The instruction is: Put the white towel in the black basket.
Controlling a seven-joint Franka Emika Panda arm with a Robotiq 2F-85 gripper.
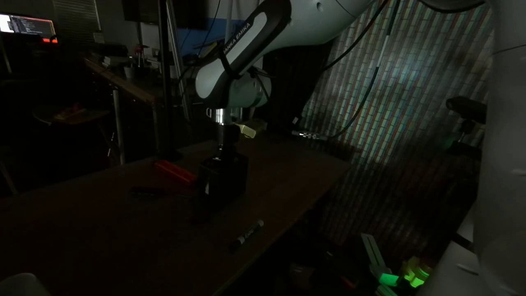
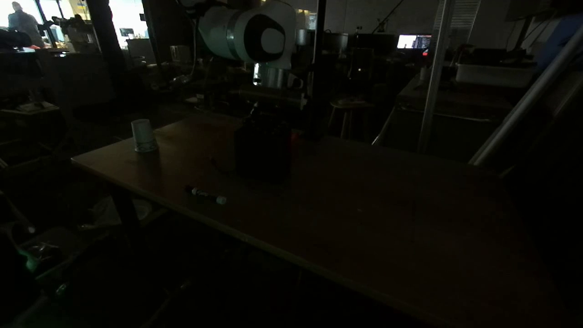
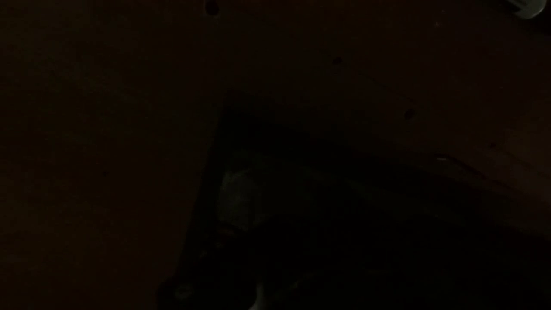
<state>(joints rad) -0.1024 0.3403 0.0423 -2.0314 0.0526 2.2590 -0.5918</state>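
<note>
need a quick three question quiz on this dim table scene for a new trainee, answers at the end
1. Multiple choice: in an exterior view, what colour is the long thing beside the black basket? a) blue b) red c) white
2. True or false: the marker stands upright on the table.
3. Short answer: do these pictures show whether the tool is open or shut?

Key: 1. b; 2. false, the marker lies flat on the table; 3. no, it is too dark there to tell.
</note>
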